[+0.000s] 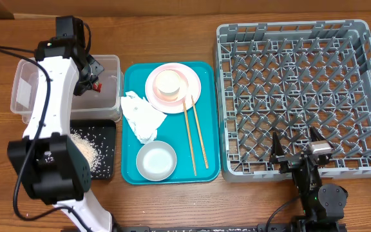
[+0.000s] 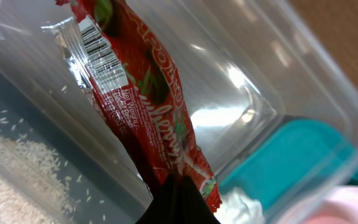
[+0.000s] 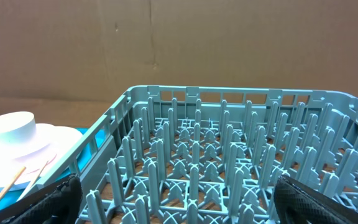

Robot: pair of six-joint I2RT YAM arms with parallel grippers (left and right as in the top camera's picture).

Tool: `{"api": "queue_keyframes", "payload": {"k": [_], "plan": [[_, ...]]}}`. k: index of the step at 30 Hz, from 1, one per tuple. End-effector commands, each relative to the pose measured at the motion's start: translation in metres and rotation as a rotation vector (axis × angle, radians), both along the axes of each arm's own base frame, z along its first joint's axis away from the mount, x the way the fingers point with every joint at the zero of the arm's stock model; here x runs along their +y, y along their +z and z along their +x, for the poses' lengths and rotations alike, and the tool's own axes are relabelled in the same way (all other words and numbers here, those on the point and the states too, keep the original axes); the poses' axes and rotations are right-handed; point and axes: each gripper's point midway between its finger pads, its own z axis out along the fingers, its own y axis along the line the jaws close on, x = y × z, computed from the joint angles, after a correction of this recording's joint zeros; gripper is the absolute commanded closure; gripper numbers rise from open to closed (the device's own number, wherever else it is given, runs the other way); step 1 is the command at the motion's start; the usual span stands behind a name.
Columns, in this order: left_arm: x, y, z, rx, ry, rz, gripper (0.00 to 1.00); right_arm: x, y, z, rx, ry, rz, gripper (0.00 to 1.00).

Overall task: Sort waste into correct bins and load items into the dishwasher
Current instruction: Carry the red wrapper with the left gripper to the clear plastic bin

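Note:
My left gripper is shut on a red snack wrapper, which hangs over the clear tub. In the left wrist view the dark fingertips pinch the wrapper's end inside the tub. Loose rice lies in the black tray. On the teal tray are a crumpled napkin, a pink plate carrying a small pale bowl, another bowl and chopsticks. My right gripper stands open at the near edge of the grey dish rack, holding nothing.
In the right wrist view the rack's upright pegs fill the space between my wide-apart right fingers. The plate with its bowl shows at the left. A brown cardboard wall stands behind the table.

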Motion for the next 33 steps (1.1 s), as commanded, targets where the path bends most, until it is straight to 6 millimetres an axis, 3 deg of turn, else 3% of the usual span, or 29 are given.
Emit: {"api": "queue_keyframes", "payload": {"k": [1, 6, 8, 11, 12, 16, 20, 22, 24, 27, 28, 29, 33], "plan": [[0.012, -0.017, 0.005, 0.027, 0.000, 0.000, 0.96, 0.000, -0.002, 0.000, -0.004, -0.001, -0.003, 0.00], [0.024, -0.036, 0.003, 0.067, 0.028, -0.006, 0.95, 0.000, -0.002, 0.000, -0.004, -0.001, -0.003, 0.00], [0.027, -0.040, 0.003, 0.078, 0.033, -0.008, 0.87, 0.000, -0.002, 0.000, -0.004, -0.001, -0.003, 0.00], [0.026, -0.040, 0.003, 0.078, 0.025, -0.008, 0.35, 0.000, -0.002, 0.000, -0.004, -0.001, -0.003, 0.00], [0.025, -0.038, 0.005, 0.072, 0.011, -0.011, 0.32, 0.000, -0.002, 0.000, -0.004, -0.001, -0.003, 0.00], [0.022, -0.012, 0.010, 0.029, -0.021, -0.018, 0.36, 0.000, -0.002, 0.000, -0.004, -0.001, -0.003, 0.00], [0.004, 0.034, 0.002, -0.035, -0.071, -0.074, 0.43, 0.000, -0.002, 0.000, -0.004, -0.001, -0.003, 0.00], [-0.013, 0.060, -0.018, -0.041, -0.127, -0.088, 0.46, 0.000, -0.002, 0.000, -0.004, -0.001, -0.003, 0.00], [-0.025, 0.072, -0.041, -0.001, -0.148, -0.109, 0.46, 0.000, -0.002, 0.000, -0.004, -0.001, -0.003, 0.00], [-0.050, 0.082, -0.069, 0.061, -0.240, -0.130, 0.44, 0.000, -0.002, 0.000, -0.004, -0.001, -0.003, 0.00], [-0.067, 0.085, -0.079, 0.087, -0.320, -0.136, 0.44, 0.000, -0.002, 0.000, -0.004, -0.001, -0.003, 0.00], [-0.084, 0.084, -0.089, 0.127, -0.393, -0.131, 0.43, 0.000, -0.002, 0.000, -0.004, -0.001, -0.003, 0.00], [-0.119, 0.069, -0.107, 0.222, -0.524, -0.110, 0.38, 0.000, -0.002, 0.000, -0.004, -0.001, -0.003, 0.00]]}}
